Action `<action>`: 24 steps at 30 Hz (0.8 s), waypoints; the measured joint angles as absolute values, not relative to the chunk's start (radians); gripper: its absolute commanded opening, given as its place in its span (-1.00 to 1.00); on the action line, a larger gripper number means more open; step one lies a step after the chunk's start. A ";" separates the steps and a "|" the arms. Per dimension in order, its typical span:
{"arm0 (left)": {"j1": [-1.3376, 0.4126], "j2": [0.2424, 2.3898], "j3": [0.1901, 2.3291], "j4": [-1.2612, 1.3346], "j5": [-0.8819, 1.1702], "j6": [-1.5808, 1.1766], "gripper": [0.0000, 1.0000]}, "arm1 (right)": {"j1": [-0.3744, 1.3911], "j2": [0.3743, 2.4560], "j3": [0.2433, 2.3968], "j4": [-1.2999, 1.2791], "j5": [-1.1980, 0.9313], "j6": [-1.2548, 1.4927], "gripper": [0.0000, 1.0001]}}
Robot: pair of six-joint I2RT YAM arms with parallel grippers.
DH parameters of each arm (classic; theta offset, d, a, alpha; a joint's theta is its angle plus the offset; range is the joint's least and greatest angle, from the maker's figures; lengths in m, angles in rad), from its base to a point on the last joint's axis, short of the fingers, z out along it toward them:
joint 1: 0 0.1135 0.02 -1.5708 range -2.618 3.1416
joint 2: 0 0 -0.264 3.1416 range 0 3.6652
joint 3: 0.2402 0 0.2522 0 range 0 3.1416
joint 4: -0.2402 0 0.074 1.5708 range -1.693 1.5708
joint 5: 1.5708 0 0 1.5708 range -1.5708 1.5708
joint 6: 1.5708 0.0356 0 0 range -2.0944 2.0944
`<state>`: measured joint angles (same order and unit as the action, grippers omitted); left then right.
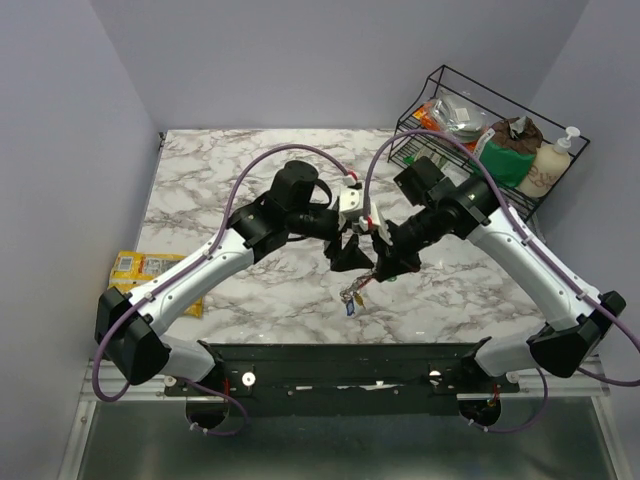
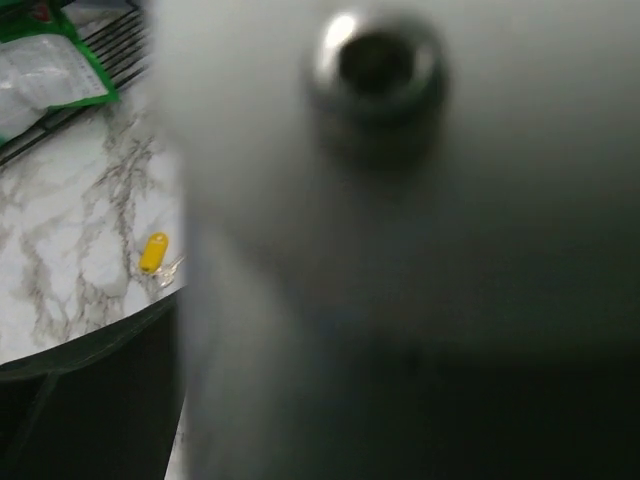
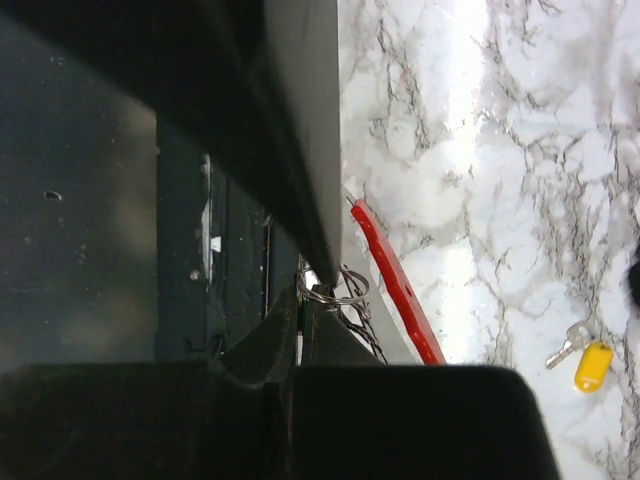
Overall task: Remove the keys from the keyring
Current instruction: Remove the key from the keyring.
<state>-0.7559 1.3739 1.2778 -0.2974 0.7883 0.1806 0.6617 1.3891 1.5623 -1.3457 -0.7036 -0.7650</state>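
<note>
- Lying far left, at the edge of the table point(image 1: 200, 180): a yellow packet point(image 1: 150, 272), no part of the job.
- Centre left: the left gripper point(image 1: 350, 252) hangs mid-table, nose to nose with its partner. Whether its jaws stand apart cannot be told. From above it is only a dark wedge, and its own camera is blocked by a pale blur with a metal socket point(image 2: 375, 60) in it.
- Centre, low: the keys point(image 1: 352, 297) dangle in a small bunch just below the two grippers, a blue head lowest. Whether they touch the marble cannot be told.
- Centre: the keyring point(image 3: 395, 285) is held up between the arms. Its red bar slants past the right gripper's tips, with thin wire loops point(image 3: 340, 290) beside it.
- Centre right: the right gripper point(image 1: 386, 262) is closed, pinching the keyring at those loops as far as its wrist view shows.
- On the marble: a yellow key point(image 3: 593, 365) lies alone, well apart from the bunch, apparently already off.
- Far right, back corner: a wire basket point(image 1: 490, 120) of groceries.
- Handling, judged: the keys are light and hard, and free to swing and twist. Their metal blades look slick, so the flat plastic head is the better hold. The keyring looks stiff and is best steadied by the red bar.
- Views compared: only the top view shows both arms and the hanging bunch. Only the right wrist view shows the pinch and the loops. Both wrist views show the yellow key, as does the top view.
</note>
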 measured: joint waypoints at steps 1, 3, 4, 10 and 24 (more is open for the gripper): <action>-0.759 1.374 1.267 -0.295 0.824 0.189 0.77 | 0.676 1.398 1.570 -1.345 -0.704 -0.767 -0.99; -0.761 1.374 1.248 -0.295 0.896 0.207 0.77 | 0.705 1.412 1.576 -1.346 -0.695 -0.770 -0.99; -0.760 1.373 1.241 -0.298 0.920 0.215 0.76 | 0.716 1.414 1.580 -1.352 -0.680 -0.770 -0.99; -0.754 1.369 1.211 -0.294 1.048 0.240 0.74 | 0.759 1.416 1.602 -1.360 -0.595 -0.769 -0.99; -0.753 1.343 1.175 -0.289 1.153 0.292 0.17 | 0.827 1.427 1.630 -1.389 -0.588 -0.773 -0.99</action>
<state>-0.7528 1.3426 1.1751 -0.2890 1.1526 0.2924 0.8272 1.4265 1.6302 -1.3891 -0.5877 -0.7731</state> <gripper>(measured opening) 0.727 0.023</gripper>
